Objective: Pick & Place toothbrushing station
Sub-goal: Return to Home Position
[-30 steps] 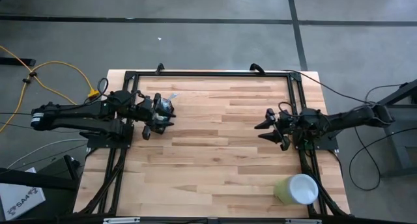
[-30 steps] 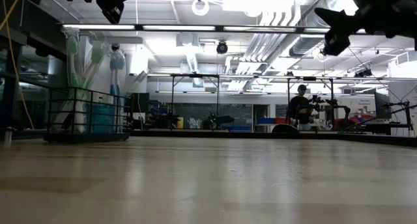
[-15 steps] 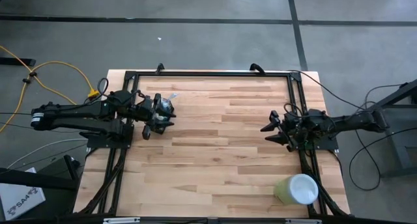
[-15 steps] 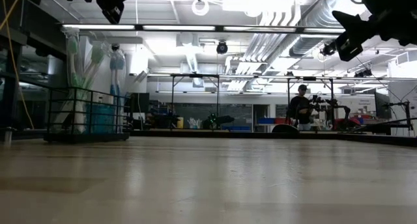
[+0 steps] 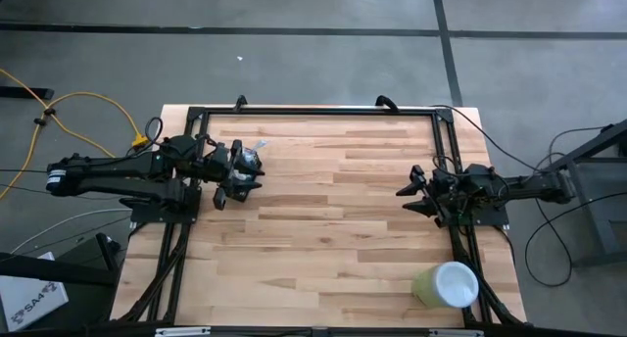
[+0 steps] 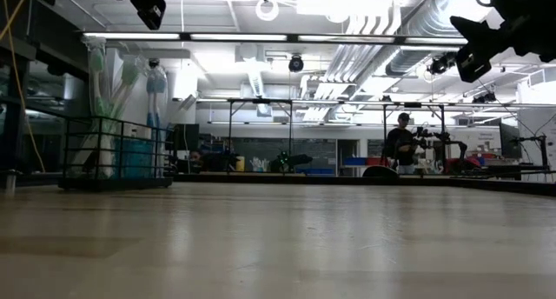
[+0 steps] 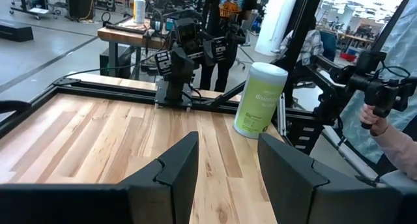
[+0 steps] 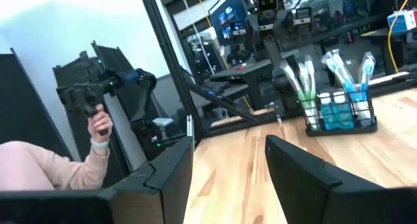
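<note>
- Pale wooden plank worktop sits inside a black metal frame on a grey concrete floor. The low view looks across it into a large, brightly lit workshop.
- A small boxy black wire-mesh holder stands upright on the left far part of the worktop.
- Several toothbrushes stand in the holder with their heads up, well above its rim. Some are pale green and some blue and white.
- Something blue sits low inside the mesh; what it is cannot be told.
- A larger pale green canister of wipes with a white lid stands upright at the worktop's near right corner, well apart from the holder.
- The left arm reaches in level from the left edge, and the left tool hangs over the black wire-mesh holder. In the low view it is raised, with a gap above the brush heads.
- Its two dark fingers are spread apart and grip nothing.
- The right arm is folded back by the right edge of the frame. The right tool is lifted off the wood and points toward the middle of the worktop.
- Its fingers are likewise spread wide, with nothing between them.
- A person's hand in a pink sleeve holds a black device beyond the worktop.
- Another person is far back in the room.
</note>
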